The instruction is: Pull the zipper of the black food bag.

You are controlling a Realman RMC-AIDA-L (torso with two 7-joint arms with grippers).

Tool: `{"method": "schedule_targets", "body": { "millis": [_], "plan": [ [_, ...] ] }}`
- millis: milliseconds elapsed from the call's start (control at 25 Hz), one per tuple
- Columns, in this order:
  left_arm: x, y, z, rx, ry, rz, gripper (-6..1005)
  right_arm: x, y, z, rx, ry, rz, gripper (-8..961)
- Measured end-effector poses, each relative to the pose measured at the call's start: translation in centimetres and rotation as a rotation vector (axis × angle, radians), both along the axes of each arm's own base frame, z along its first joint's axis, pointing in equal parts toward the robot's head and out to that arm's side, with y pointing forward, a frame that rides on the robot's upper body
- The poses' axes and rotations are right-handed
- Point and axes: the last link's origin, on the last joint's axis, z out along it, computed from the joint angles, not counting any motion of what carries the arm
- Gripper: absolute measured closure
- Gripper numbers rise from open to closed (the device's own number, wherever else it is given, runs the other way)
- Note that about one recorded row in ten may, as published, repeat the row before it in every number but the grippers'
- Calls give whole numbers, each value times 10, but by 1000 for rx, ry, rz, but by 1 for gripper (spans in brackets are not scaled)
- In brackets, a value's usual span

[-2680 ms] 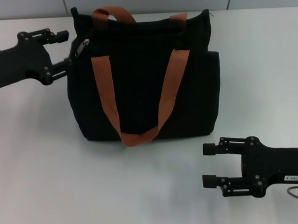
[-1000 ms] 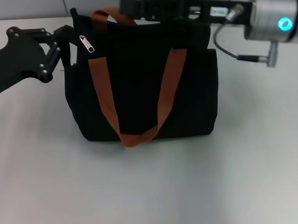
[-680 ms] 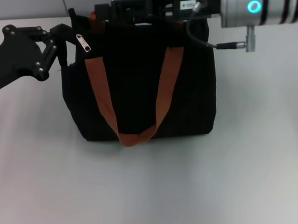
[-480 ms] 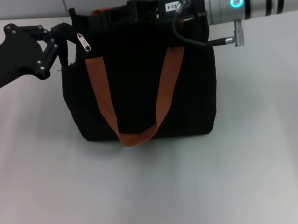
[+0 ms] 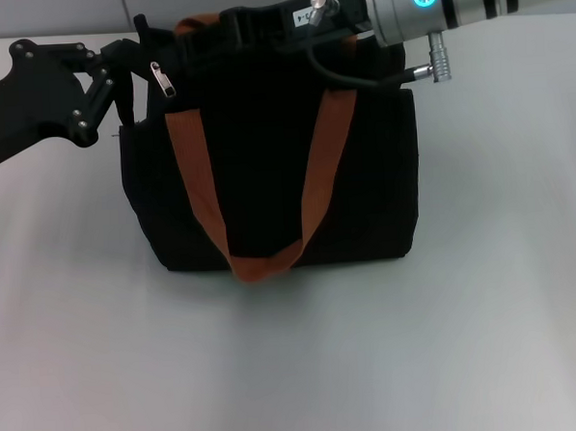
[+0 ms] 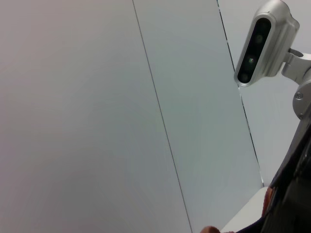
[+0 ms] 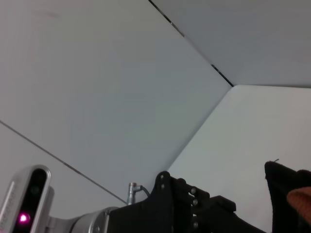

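Observation:
The black food bag (image 5: 267, 178) lies on its back in the middle of the table, with orange-brown strap handles (image 5: 194, 182) lying down its front. The zipper's silver pull tab (image 5: 162, 79) hangs at the bag's top left corner. My left gripper (image 5: 130, 64) comes in from the left and is shut on that top left corner of the bag, just beside the tab. My right arm reaches across the bag's top edge from the right, and its gripper (image 5: 190, 37) is at the left end of the zipper line, above the tab. The bag's corner (image 7: 284, 191) also shows in the right wrist view.
The white table (image 5: 296, 370) lies open in front of the bag and to both sides. A grey panelled wall (image 5: 65, 13) stands close behind the bag. The right wrist's silver joint (image 6: 265, 41) and cable (image 5: 358, 77) hang over the bag's top.
My right arm has swung up from the front right, over the bag's top, and slid left along it toward the zipper tab. My left gripper closed on the bag's corner and stays there.

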Motion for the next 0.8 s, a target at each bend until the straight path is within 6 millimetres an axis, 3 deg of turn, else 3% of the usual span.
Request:
{"method": "schedule_targets", "body": {
  "millis": [800],
  "plan": [
    [6,6,-1,-16,-11,3,971,-8,0,-12,-3,-53,6,503]
  ]
}}
